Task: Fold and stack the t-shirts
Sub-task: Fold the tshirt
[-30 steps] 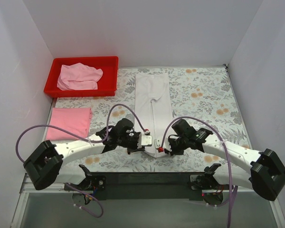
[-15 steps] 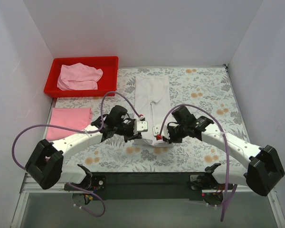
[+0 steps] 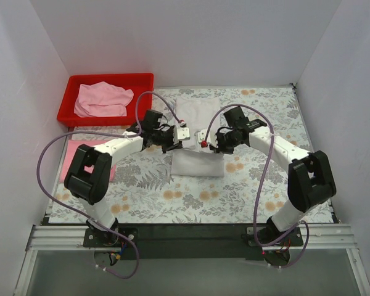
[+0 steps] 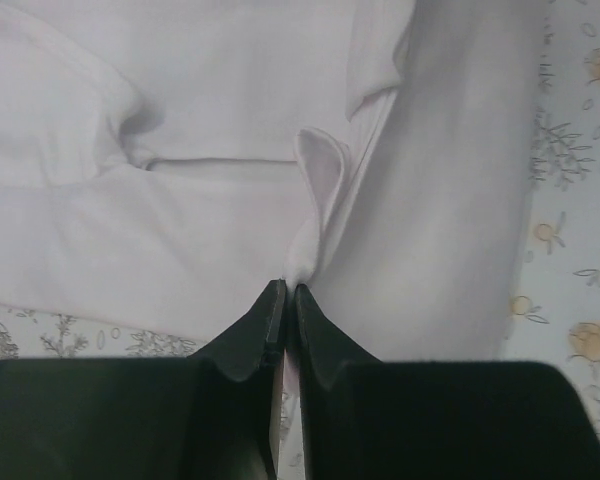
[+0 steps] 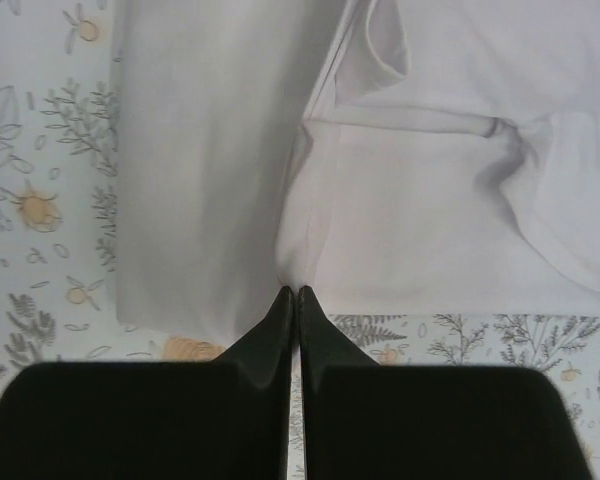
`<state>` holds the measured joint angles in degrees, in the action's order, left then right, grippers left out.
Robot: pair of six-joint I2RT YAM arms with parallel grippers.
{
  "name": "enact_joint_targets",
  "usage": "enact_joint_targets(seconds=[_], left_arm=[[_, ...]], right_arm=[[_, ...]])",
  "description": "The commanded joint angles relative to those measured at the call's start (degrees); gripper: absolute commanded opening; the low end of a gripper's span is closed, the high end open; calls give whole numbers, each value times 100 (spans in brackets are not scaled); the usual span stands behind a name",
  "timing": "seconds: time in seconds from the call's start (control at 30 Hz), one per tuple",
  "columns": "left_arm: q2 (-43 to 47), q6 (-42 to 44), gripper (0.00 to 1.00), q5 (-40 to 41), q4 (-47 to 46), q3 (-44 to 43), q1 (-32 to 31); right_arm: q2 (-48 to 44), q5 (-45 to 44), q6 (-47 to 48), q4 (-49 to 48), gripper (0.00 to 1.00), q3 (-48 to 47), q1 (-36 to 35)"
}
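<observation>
A white pair of pants (image 3: pixel 198 161) lies on the flowered table (image 3: pixel 265 185), its near end lifted and carried back over the rest. My left gripper (image 3: pixel 184 132) is shut on the pants' hem, seen in the left wrist view as white cloth (image 4: pixel 320 190) pinched at the gripper (image 4: pixel 287 290). My right gripper (image 3: pixel 201 137) is shut on the same edge; in the right wrist view the cloth (image 5: pixel 400 210) is bunched at the gripper (image 5: pixel 295 292). A folded pink shirt (image 3: pixel 74 157) lies at the left, partly behind the left arm. Another pink shirt (image 3: pixel 102 98) sits crumpled in the red bin (image 3: pixel 108 79).
White walls close in the table on the left, back and right. The red bin stands at the back left corner. Purple cables loop off both arms above the table. A black rail (image 3: pixel 191 231) runs along the near edge.
Both grippers have travelled from the near edge toward the back, dragging the pants' near end with them. The long pair of pants now reads as a shorter doubled shape.
</observation>
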<state>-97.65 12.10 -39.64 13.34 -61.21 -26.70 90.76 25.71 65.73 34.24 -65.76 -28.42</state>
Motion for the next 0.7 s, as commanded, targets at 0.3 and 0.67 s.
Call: enact_joint_targets(seconds=[0.3, 0.67], left_arm=[[-1318, 556, 0, -211, -86, -1630, 552], [-1766, 312, 12, 149, -658, -1771, 622]], right_arm=[[1628, 188, 695, -31, 1, -1738, 496], [2367, -92, 467, -75, 16, -2485, 513]])
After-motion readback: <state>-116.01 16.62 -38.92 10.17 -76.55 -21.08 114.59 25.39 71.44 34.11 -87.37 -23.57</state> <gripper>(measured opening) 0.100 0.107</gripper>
